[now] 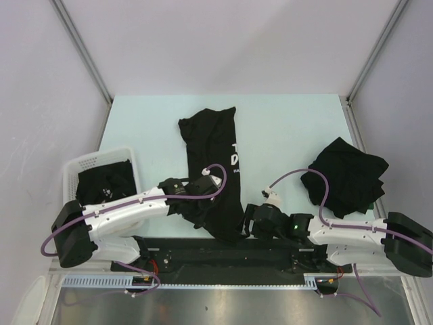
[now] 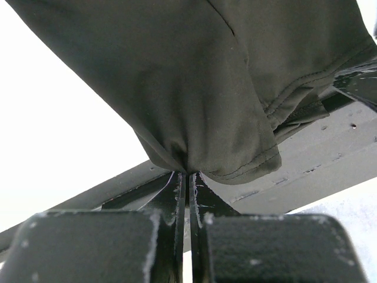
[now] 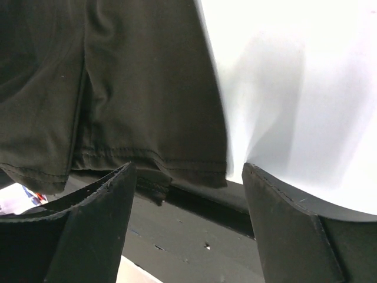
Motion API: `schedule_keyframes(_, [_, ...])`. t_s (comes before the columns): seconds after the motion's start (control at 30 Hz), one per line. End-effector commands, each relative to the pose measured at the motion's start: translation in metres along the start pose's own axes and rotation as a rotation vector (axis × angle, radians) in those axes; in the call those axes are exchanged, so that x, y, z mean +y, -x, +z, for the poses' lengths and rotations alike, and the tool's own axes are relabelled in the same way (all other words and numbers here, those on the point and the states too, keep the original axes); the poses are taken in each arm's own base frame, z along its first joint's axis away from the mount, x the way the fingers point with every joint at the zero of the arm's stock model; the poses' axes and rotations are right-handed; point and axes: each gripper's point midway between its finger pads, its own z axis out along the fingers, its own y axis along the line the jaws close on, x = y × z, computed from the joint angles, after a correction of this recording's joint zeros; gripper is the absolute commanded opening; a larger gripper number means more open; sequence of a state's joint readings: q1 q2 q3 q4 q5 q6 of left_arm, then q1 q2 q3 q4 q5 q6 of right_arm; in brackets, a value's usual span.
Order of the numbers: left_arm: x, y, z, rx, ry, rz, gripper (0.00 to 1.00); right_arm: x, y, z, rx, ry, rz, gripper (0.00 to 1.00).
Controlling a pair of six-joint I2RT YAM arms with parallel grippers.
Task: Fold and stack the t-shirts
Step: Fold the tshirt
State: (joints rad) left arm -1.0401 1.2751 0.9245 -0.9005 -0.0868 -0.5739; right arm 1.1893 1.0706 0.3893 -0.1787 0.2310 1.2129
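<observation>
L gripper (image 2: 187,174): clamped on t-shirt (image 1: 210,162) corner; R gripper (image 3: 188,172): apart nr hem, risks shutting short & missing it.

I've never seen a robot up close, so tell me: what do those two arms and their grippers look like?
Both the left arm and the right arm have white shells with black joints, and a purple cable loops along each. A green light glows on the right one. The left gripper and right gripper have flat, scuffed black fingers.

Pale mint table (image 1: 284,122) enclosed by plain white walls (image 1: 223,40) and metal posts (image 1: 81,47).
</observation>
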Motion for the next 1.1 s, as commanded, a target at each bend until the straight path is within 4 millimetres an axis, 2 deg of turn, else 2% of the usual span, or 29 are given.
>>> schedule_keyframes(0.0, [0.000,0.003,-0.007,-0.028,-0.023,0.013,0.00,-0.026,-0.007,0.011,-0.011,-0.089,-0.015,0.77])
schedule_keyframes(0.17, [0.000,0.004,-0.010,-0.026,-0.022,0.025,0.00,-0.027,-0.014,0.020,0.002,-0.092,-0.015,0.74])
schedule_keyframes(0.37, [0.000,0.007,-0.012,-0.032,-0.018,0.031,0.00,-0.024,-0.025,0.026,0.029,-0.087,-0.006,0.63])
schedule_keyframes(0.47, [0.000,0.007,-0.013,-0.035,-0.022,0.029,0.00,-0.023,-0.027,0.023,0.033,-0.085,-0.002,0.49])
schedule_keyframes(0.5, [0.000,0.007,-0.012,-0.035,-0.022,0.028,0.00,-0.024,-0.027,0.021,0.033,-0.087,-0.001,0.36])
schedule_keyframes(0.6, [0.000,0.007,-0.012,-0.034,-0.021,0.031,0.00,-0.024,-0.024,0.016,0.023,-0.088,0.006,0.19])
schedule_keyframes(0.73, [0.002,0.010,-0.013,-0.045,-0.009,0.030,0.00,-0.024,-0.016,0.007,0.002,-0.087,0.011,0.13])
schedule_keyframes(0.9, [0.004,0.012,-0.015,-0.058,0.004,0.028,0.00,-0.018,0.004,-0.005,-0.034,-0.067,0.016,0.01])
schedule_keyframes(1.07, [0.002,0.009,-0.015,-0.049,-0.011,0.024,0.00,-0.012,0.025,-0.010,-0.058,-0.034,0.024,0.00])
